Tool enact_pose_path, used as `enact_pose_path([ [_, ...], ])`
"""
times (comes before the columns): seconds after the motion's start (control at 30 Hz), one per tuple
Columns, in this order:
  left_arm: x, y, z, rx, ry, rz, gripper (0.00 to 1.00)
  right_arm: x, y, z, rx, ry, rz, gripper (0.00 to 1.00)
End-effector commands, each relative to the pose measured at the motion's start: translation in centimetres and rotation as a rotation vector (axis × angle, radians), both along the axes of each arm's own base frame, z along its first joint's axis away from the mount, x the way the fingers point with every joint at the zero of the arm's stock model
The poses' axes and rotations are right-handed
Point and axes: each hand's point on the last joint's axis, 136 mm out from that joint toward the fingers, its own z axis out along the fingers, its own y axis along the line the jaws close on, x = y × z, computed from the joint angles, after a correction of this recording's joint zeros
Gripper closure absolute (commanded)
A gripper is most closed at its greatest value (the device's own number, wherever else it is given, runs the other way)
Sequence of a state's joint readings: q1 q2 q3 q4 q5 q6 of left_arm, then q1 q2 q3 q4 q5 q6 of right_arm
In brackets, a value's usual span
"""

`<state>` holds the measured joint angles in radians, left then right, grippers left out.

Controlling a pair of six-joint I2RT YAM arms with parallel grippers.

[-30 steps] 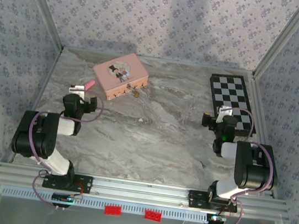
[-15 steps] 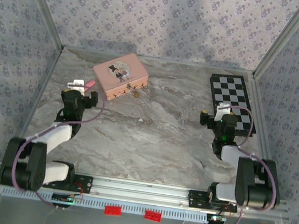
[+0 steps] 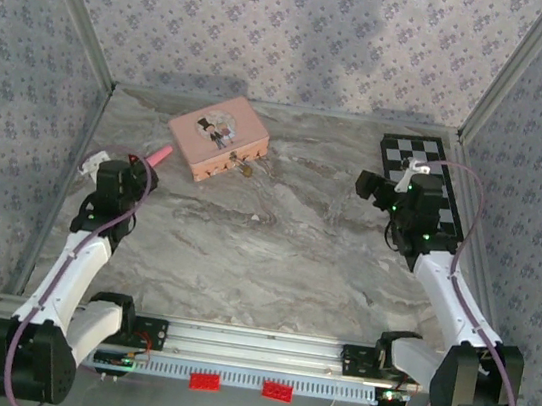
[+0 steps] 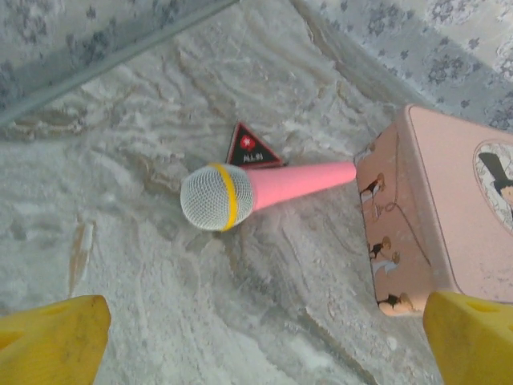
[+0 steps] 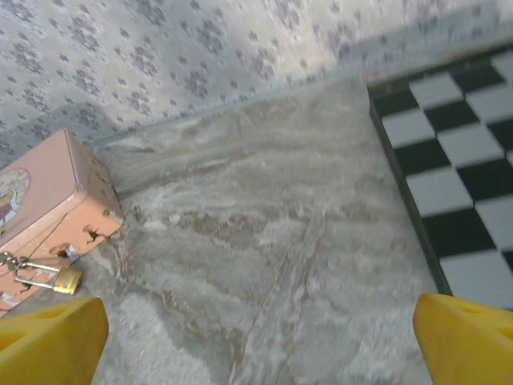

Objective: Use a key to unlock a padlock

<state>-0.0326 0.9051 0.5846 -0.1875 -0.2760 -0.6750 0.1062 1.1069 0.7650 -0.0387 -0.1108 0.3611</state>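
Against the pink box, the padlock borders open tabletop

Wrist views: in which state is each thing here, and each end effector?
pink box, lid closed
padlock, hanging at the box's front, shackle looks shut
toy microphone, lying on its side
chessboard, lying flat
left end effector, open, empty
right end effector, open, empty

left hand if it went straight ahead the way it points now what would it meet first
Most likely the pink toy microphone, lying straight ahead of the open left hand, mesh head nearest. The pink box sits right of that line. Depth is hard to judge.
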Motion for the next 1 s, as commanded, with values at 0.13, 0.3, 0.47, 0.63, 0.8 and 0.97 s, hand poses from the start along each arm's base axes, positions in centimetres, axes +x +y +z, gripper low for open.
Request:
enact_pose_path([
  [0.13, -0.9, -6.6, -2.7, -0.052, 0.079, -0.305, 0.0, -5.1, 1.0, -5.8, -0.14, 0.425, -0.066, 0.01],
  [0.3, -1.2, -8.2, -3.5, 0.028, 0.087, -0.372, 0.0, -9.4, 0.3, -8.8, -0.3, 0.657, -0.15, 0.02],
  [0.47, -1.0, -8.1, -3.9, 0.052, 0.078, -0.372, 0.0, -13.8, -0.1, -11.0, -0.381, 0.817, -0.217, 0.07],
  [0.63, -0.9, -8.1, -4.3, 0.062, 0.066, -0.368, 0.0, -18.2, -0.5, -13.3, -0.333, 0.952, -0.258, 0.14],
  [0.8, -0.6, -8.2, -4.7, 0.063, 0.063, -0.365, 0.0, -21.2, 0.0, -16.1, -0.199, 1.01, -0.274, 0.27],
  [0.97, -0.4, -8.4, -5.2, 0.059, 0.068, -0.367, 0.0, -23.0, -0.4, -17.2, -0.161, 1.041, -0.299, 0.35],
])
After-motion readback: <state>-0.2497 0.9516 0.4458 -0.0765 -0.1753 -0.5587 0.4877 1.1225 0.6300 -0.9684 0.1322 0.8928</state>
